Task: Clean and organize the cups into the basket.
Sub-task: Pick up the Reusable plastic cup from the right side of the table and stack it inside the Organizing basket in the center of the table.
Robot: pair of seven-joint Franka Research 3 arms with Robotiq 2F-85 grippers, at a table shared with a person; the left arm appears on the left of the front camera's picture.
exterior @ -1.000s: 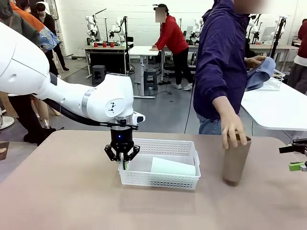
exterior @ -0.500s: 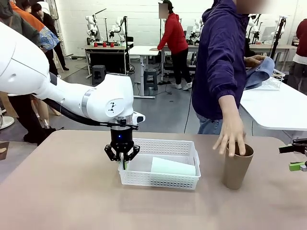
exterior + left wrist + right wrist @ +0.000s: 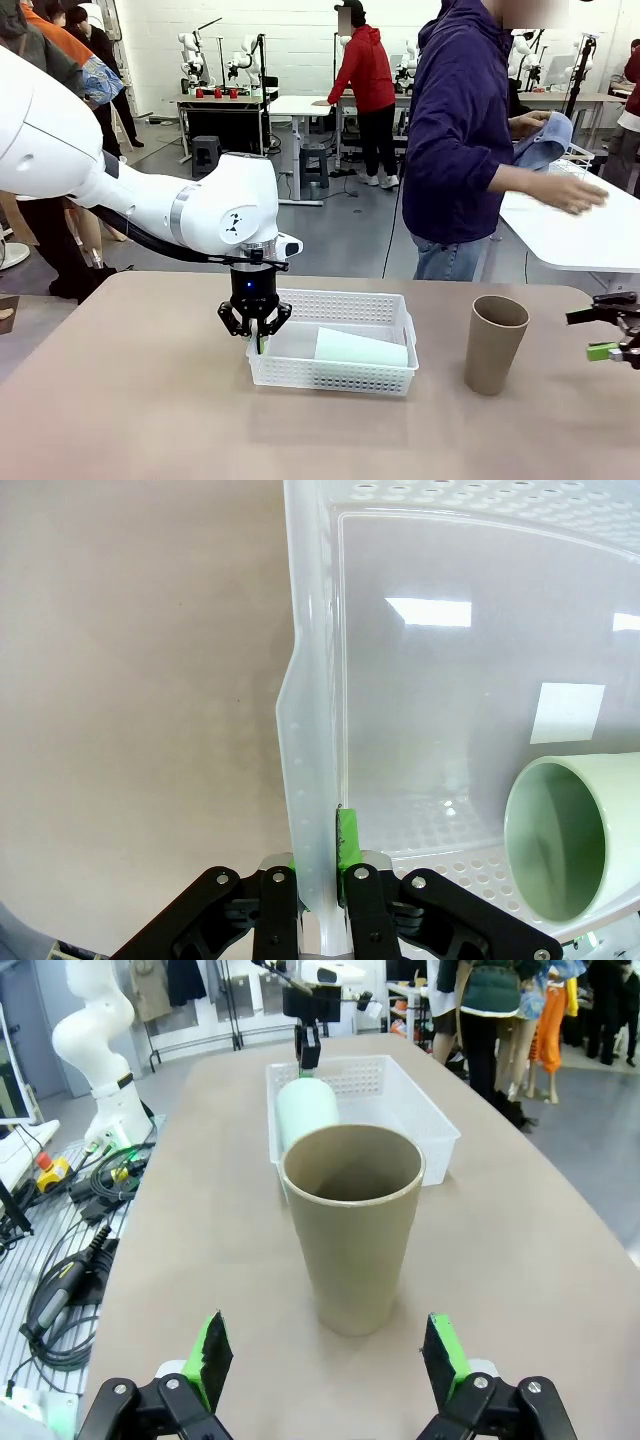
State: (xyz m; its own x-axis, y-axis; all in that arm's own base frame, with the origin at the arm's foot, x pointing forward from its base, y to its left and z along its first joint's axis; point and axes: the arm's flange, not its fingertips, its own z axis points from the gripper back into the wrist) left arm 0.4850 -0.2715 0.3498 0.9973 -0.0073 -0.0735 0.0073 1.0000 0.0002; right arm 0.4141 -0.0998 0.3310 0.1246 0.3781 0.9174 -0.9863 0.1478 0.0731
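The left hand (image 3: 257,343) (image 3: 320,855) is pinched shut on the left end wall of the basket (image 3: 335,297) (image 3: 310,680), one green pad inside the wall and the other finger outside. The basket sits on the surface (image 3: 150,400), and the mint green cup (image 3: 360,348) (image 3: 570,840) lies on its side inside it, towards the right end. The brown cup (image 3: 494,345) (image 3: 350,1230) stands upright on the surface to the right of the basket, apart from it. The right hand (image 3: 612,335) (image 3: 328,1345) hangs wide open and holds nothing, its fingers spread either side of the brown cup and short of it.
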